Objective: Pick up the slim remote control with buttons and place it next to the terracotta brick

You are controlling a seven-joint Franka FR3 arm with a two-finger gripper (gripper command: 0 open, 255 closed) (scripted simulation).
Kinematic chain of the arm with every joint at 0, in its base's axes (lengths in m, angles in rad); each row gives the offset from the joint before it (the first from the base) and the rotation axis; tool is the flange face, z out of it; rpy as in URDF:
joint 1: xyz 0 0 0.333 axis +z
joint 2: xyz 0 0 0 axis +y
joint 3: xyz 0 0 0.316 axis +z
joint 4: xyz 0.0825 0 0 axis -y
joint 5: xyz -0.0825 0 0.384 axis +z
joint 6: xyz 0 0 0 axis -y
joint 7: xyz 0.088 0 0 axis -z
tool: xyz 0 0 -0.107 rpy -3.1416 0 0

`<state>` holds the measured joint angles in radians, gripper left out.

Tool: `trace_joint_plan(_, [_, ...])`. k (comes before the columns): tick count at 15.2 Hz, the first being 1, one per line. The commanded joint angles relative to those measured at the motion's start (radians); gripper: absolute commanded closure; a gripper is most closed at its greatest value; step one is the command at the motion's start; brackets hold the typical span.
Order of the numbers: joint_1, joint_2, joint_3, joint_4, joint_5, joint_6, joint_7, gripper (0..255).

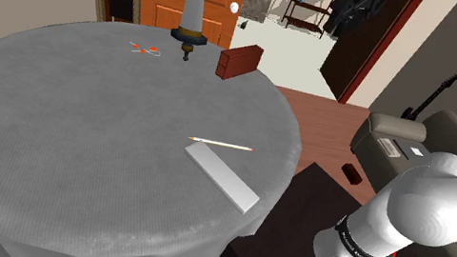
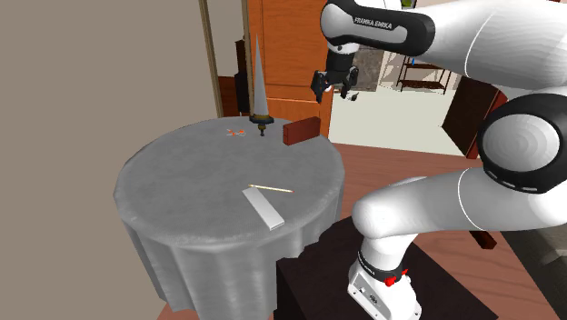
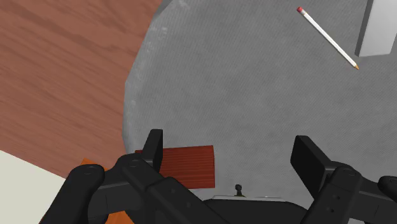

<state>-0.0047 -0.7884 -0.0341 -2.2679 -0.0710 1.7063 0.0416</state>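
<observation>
Presently the pincer [image 2: 333, 91] hangs empty, its fingers spread wide, high above the reddish-brown brick [image 1: 239, 61] at the far side of the desk [image 1: 73, 124]. The remote [image 1: 221, 176], drawn as a plain pale slab, lies near the stand-side edge, just beside a pencil [image 1: 222, 144]. It would do best to cross over, set its fingers across the slab's narrow width, and descend clear of the pencil.

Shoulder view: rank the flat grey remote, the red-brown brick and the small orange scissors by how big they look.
Largest: the flat grey remote, though it lies nearest the camera, which flatters it.
Next: the red-brown brick, farther back, so its true rank against the remote is unsure.
Smallest: the small orange scissors, clearly.
</observation>
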Motion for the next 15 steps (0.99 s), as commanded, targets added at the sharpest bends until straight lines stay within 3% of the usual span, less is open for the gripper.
trace_joint_plan(1, [0.000, 0.000, 0.000, 0.000, 0.000, 0.000, 0.000, 0])
trace_joint_plan(15, [0.092, 0.035, 0.206, -0.280, 0.147, 0.210, 0.229, 0])
